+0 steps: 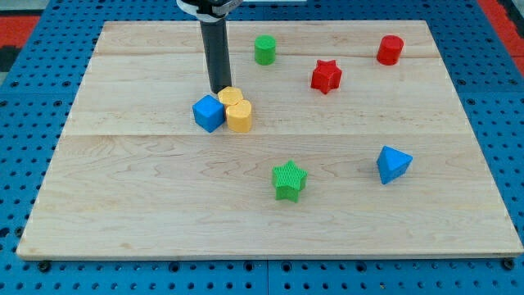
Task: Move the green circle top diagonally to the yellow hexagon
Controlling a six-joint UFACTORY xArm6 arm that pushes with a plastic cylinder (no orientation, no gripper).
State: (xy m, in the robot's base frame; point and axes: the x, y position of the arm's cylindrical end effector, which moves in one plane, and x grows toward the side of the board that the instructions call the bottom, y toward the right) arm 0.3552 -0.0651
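The green circle point(264, 50) is a short green cylinder near the view's top, a little right of centre-left. The yellow hexagon point(230, 97) sits left of centre, touching a second yellow block point(240, 116) just below it and a blue cube point(209, 112) at its left. My tip point(220, 90) is at the upper left edge of the yellow hexagon, touching or almost touching it, above the blue cube. The green circle is up and to the right of my tip, well apart from it.
A red star point(326, 76) and a red cylinder point(390, 50) lie at the view's upper right. A green star point(288, 179) lies below centre. A blue triangular block point(392, 164) lies at the right. The wooden board point(123, 205) sits on a blue pegboard.
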